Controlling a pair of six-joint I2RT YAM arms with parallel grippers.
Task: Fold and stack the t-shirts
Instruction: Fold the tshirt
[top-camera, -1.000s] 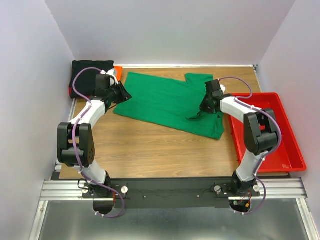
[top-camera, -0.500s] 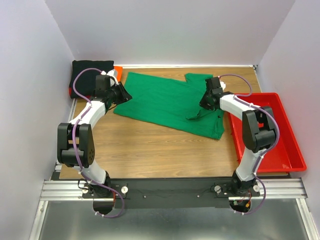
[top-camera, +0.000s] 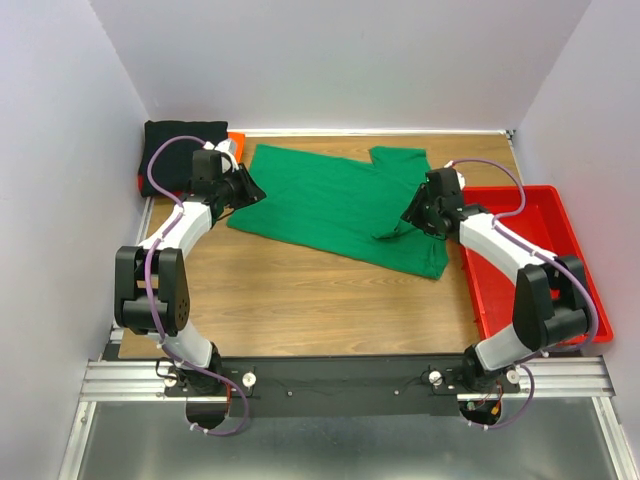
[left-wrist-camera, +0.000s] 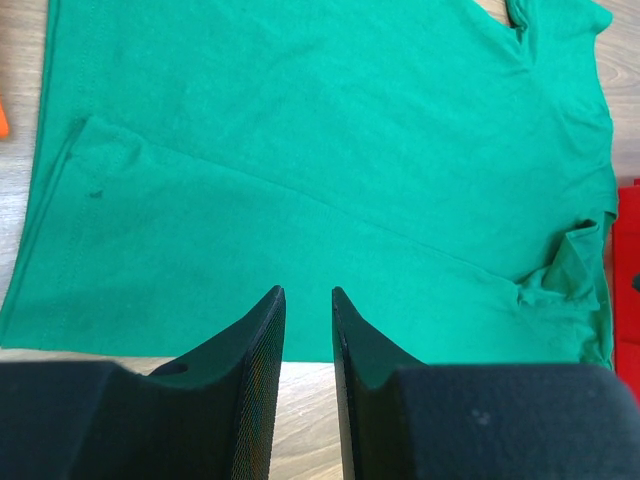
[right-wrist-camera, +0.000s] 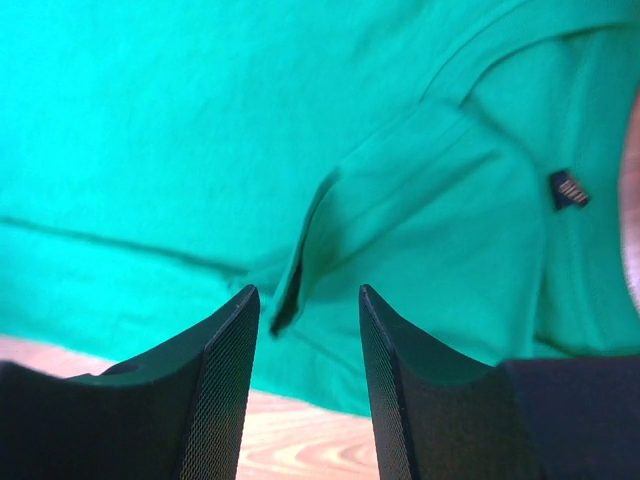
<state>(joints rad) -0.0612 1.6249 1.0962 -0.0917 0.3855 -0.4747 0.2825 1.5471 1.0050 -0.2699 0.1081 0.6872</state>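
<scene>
The bright green t-shirt lies spread out on the wooden table, with a sleeve bunched up at its right side. The black t-shirt lies folded at the back left corner, on top of the orange-red t-shirt, of which only an edge shows. My left gripper is at the green shirt's left hem. In the left wrist view it stands narrowly open and empty over the hem. My right gripper is open and empty above the rumpled sleeve fold.
A rigid red plastic tray stands at the table's right side, under my right forearm. White walls close in the left, back and right. Bare wood lies in front of the green shirt.
My right arm has swung its elbow out to the right over the tray, and its gripper has shifted slightly nearer and right. The left arm and the shirts have not moved.
</scene>
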